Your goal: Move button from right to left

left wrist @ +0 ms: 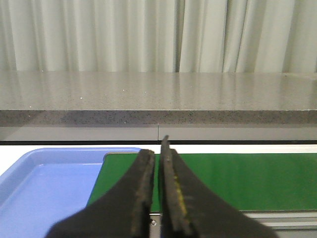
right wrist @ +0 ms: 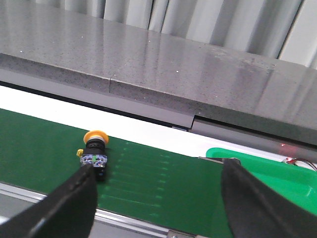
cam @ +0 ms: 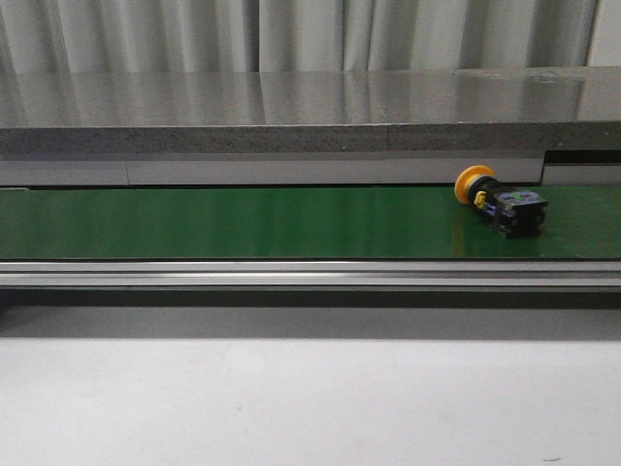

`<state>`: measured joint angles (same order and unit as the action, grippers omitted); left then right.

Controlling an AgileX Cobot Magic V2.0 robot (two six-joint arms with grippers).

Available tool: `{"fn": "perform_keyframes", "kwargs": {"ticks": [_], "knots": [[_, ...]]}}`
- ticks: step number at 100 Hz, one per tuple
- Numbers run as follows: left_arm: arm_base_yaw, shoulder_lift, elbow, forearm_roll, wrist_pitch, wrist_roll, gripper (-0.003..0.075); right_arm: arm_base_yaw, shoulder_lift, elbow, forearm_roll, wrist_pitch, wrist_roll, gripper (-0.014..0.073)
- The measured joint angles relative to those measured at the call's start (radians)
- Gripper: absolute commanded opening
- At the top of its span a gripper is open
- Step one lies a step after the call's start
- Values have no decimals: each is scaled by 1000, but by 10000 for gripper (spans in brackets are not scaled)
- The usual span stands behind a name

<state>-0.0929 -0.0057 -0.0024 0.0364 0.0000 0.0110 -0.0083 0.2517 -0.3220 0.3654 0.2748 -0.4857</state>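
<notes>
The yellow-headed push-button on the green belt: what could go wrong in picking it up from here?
1. The black-bodied push-button with the round yellow head lies on its side on the green belt, so its head may let it roll when nudged.
2. In the right wrist view it sits close to one finger of the open right claw, not centred, so closing could knock it aside.

Push-button switch lying on its side on the green belt.

The button (cam: 501, 200) has a round yellow-orange mushroom head and a black blocky body with small green and yellow marks. It rests tipped over at the right end of the green conveyor belt (cam: 243, 223), near the belt's far edge, its head pointing left and toward the back, its body trailing right. In the right wrist view the button (right wrist: 94, 152) lies alone, touched by nothing.
</notes>
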Motion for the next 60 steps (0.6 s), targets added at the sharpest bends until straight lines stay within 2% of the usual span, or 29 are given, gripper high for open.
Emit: {"fn": "perform_keyframes", "kwargs": {"ticks": [33,60], "knots": [[0,0,0,0,0,0,5,0,0,0,0,-1,0,-73],[0,0,0,0,0,0,5,0,0,0,0,-1,-2,-68]]}}
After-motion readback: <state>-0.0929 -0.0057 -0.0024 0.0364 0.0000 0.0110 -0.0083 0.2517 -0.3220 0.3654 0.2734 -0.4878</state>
